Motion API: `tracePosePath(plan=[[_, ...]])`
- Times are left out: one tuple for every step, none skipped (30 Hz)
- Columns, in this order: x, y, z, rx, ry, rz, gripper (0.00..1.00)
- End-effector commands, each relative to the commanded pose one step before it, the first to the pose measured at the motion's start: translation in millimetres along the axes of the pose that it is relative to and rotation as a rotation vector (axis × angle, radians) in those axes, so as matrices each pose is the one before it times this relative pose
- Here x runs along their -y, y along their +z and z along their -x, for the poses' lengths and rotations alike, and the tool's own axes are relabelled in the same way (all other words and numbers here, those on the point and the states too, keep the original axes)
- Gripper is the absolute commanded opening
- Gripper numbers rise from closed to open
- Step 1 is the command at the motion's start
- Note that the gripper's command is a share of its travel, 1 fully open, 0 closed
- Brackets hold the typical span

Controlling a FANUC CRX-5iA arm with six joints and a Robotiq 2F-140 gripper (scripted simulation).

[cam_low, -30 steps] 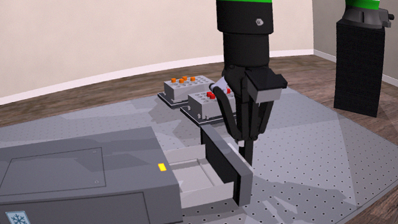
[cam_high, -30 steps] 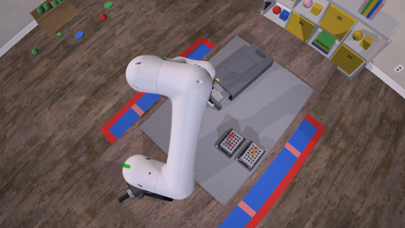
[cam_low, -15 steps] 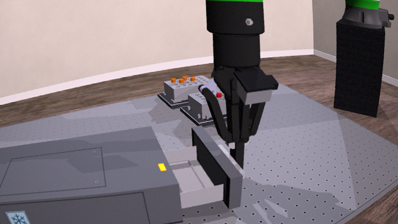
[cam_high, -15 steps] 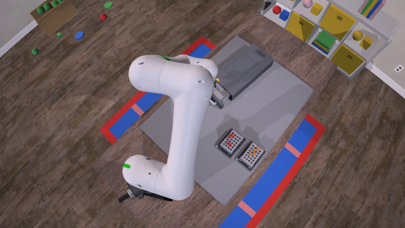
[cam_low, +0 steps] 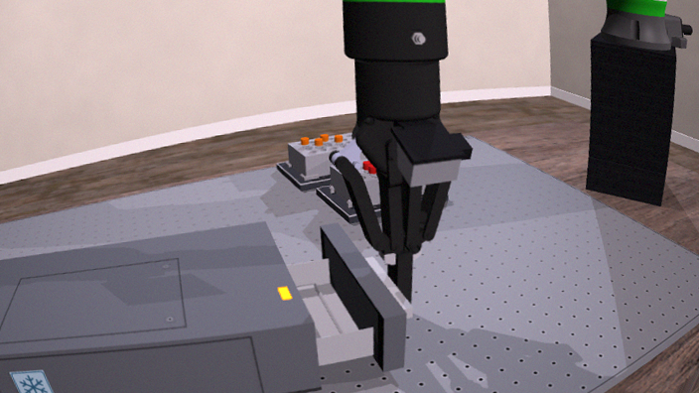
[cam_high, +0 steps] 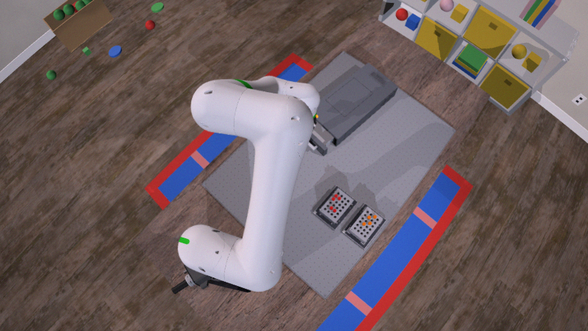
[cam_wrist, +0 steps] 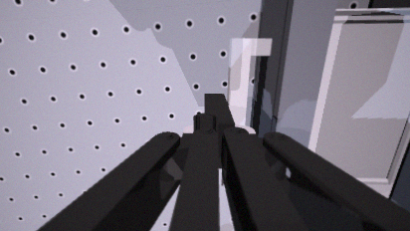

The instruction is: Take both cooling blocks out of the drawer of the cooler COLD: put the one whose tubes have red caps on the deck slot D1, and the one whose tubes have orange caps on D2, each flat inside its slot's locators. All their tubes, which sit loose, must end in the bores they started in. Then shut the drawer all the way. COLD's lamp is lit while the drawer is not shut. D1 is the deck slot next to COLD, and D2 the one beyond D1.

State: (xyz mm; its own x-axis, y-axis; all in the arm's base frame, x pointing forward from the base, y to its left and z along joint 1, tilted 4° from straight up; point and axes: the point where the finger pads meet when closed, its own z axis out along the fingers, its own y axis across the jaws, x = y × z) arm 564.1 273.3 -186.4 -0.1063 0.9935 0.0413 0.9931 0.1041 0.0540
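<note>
The drawer (cam_low: pixel 390 320) (cam_high: pixel 325 149) of the cooler COLD (cam_low: pixel 120 300) (cam_high: pixel 362 96) stands partly open; its visible interior is empty. The lamp (cam_low: pixel 284 292) (cam_high: pixel 317 116) is lit yellow. My gripper (cam_low: pixel 405 296) (cam_wrist: pixel 213 110) is shut and empty, pointing down just outside the drawer front, beside its pale handle (cam_wrist: pixel 241 75). Whether they touch is unclear. The red-capped block (cam_high: pixel 344 205) sits on slot D1 (cam_high: pixel 334 226), looking flat; my gripper partly hides it in the exterior view. The orange-capped block (cam_high: pixel 364 233) (cam_low: pixel 305 163) sits on D2 (cam_high: pixel 362 246) (cam_low: pixel 293 180), looking flat. Caps stand in both blocks.
The perforated deck (cam_high: pixel 394 156) (cam_low: pixel 519 259) carries the cooler and both slots. The arm (cam_high: pixel 271 176) reaches over the deck's left side in the top view. A shelf (cam_high: pixel 510 108) and a brown box (cam_high: pixel 82 31) stand away on the floor.
</note>
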Motion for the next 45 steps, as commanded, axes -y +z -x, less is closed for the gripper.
tracePosePath(plan=[[-3.57,-0.86,-0.33,-0.00057,-0.00023,0.00152,0.1],[-1.33,0.0,0.0,0.0,0.0,0.0,0.1],[-1.33,0.0,0.0,0.0,0.0,0.0,0.1],[-1.33,0.0,0.0,0.0,0.0,0.0,0.1],[-1.33,0.0,0.0,0.0,0.0,0.0,0.1],[-1.33,0.0,0.0,0.0,0.0,0.0,0.1],[-1.33,0.0,0.0,0.0,0.0,0.0,0.1],[-1.33,0.0,0.0,0.0,0.0,0.0,0.1],[-1.33,0.0,0.0,0.0,0.0,0.0,0.1],[-1.33,0.0,0.0,0.0,0.0,0.0,0.1],[-1.33,0.0,0.0,0.0,0.0,0.0,0.1],[-1.33,0.0,0.0,0.0,0.0,0.0,0.1],[-1.33,0.0,0.0,0.0,0.0,0.0,0.1],[-1.33,0.0,0.0,0.0,0.0,0.0,0.1],[0.0,0.0,0.0,0.0,0.0,0.0,0.1],[0.0,0.0,0.0,0.0,0.0,0.0,0.1],[-1.27,-0.01,0.01,0.0,0.0,0.00004,0.1],[-1.4,0.0,-0.01,0.0,0.0,-0.00003,0.1],[-1.33,0.0,0.0,0.0,0.0,0.0,0.1],[-0.51,0.0,0.0,0.0,0.0,0.0,0.1],[-0.26,-0.01,0.02,0.0,0.0,0.00004,0.1],[-0.36,0.0,-0.01,0.0,0.0,-0.00001,0.1],[-0.34,0.0,0.0,0.0,0.0,0.0,0.1],[-0.34,0.0,0.0,0.0,0.0,0.0,0.1],[-0.34,0.0,0.0,0.0,0.0,0.0,0.1],[-0.33,0.0,0.0,0.0,0.0,0.0,0.1],[-0.33,0.0,0.0,0.0,0.0,0.0,0.1],[-0.33,0.0,0.0,0.0,0.0,0.0,0.1],[-0.33,0.0,0.0,0.0,0.0,0.0,0.1],[-0.33,0.0,0.0,0.0,0.0,0.0,0.1],[-0.33,0.0,0.0,0.0,0.0,0.0,0.1],[0.0,0.0,0.0,0.0,0.0,0.0,0.1],[0.0,0.0,0.0,0.0,0.0,0.0,0.1],[-0.35,0.0,0.0,0.0,0.0,-0.00001,0.1],[-0.32,0.0,0.0,0.0,0.0,0.00001,0.1],[-0.33,0.0,0.0,0.0,0.0,0.0,0.1],[-0.33,0.0,0.0,0.0,0.0,0.0,0.1],[-0.33,0.0,0.0,0.0,0.0,0.0,0.1],[-0.33,0.0,0.0,0.0,0.0,0.0,0.1],[-0.33,0.0,0.0,0.0,0.0,0.0,0.1],[-0.33,0.0,0.0,0.0,0.0,0.0,0.1],[-0.33,0.0,0.0,0.0,0.0,0.0,0.1],[-0.33,0.0,0.0,0.0,0.0,0.0,0.1],[-0.33,0.0,0.0,0.0,0.0,0.0,0.1],[-0.33,0.0,0.0,0.0,0.0,0.0,0.1]])
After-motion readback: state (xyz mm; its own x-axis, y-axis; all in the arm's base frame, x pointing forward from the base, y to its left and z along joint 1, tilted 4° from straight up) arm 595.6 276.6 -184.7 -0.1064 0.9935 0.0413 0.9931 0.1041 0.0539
